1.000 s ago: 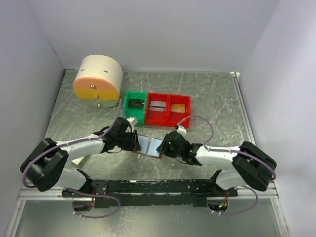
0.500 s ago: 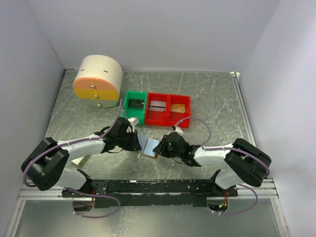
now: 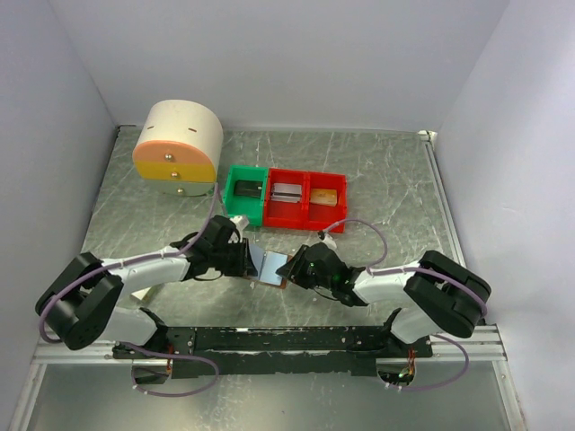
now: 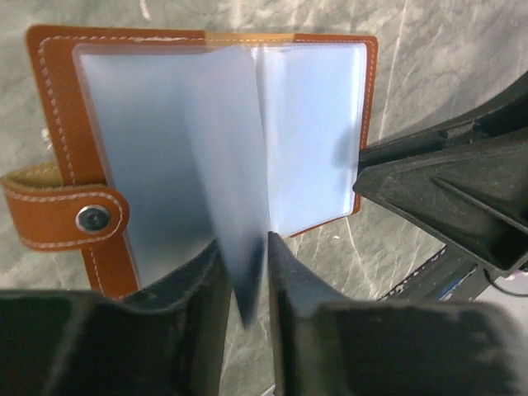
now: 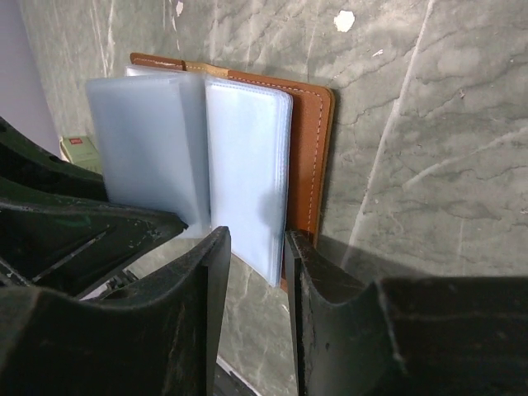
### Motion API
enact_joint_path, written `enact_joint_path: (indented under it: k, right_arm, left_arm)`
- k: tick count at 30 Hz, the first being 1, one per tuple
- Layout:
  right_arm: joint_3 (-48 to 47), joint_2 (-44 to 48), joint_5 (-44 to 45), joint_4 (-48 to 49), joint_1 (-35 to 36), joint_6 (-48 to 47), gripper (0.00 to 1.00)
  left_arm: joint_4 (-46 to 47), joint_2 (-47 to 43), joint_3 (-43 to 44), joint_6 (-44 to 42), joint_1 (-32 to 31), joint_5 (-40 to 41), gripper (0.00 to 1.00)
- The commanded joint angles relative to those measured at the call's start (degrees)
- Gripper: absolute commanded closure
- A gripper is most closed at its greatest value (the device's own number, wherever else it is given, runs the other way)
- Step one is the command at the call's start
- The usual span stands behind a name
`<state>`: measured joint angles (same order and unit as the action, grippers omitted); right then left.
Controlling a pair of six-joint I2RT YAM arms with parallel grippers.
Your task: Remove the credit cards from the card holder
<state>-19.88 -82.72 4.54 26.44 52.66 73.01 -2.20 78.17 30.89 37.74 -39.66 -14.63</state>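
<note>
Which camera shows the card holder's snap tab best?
Left wrist: the tab with its metal snap is sharp at the left edge of the card holder. The right wrist view doesn't show it, and in the top view it's too small.

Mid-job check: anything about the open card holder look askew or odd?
One pale-blue plastic sleeve of the flat brown leather card holder stands up off the spine, pinched in the left end effector, instead of lying flat. No card is visibly out. Nothing spilled or damaged.

No legible text or labels.
</note>
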Motion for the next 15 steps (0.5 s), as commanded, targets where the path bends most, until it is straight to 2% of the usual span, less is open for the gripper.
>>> enact_joint_path:
  k: [1, 4, 6, 9, 15]
  right_arm:
    - [-0.5, -0.1, 2.9, -4.2, 0.0, 1.4, 0.66]
    - [-0.6, -0.4, 2.9, -4.6, 0.0, 0.9, 0.66]
    - [0.0, -0.6, 2.5, -3.2, -0.1, 0.9, 0.67]
    - [-0.1, -1.3, 1.6, -1.9, -0.1, 0.3, 0.68]
    - [-1.5, -2.5, -0.8, 0.7, -0.1, -1.0, 0.69]
  left_arm:
    - [-4.4, -3.2, 0.5, 0.9, -0.7, 5.9, 0.57]
    - [-6.8, -6.4, 1.3, 0.4, -0.7, 8.5, 0.42]
    - [-7.4, -8.0, 1.5, 0.3, -0.7, 9.3, 0.41]
    - [-6.9, -8.2, 1.2, 0.1, -0.6, 9.0, 0.50]
    - [-7.0, -2.1, 1.8, -0.4, -0.6, 9.2, 0.88]
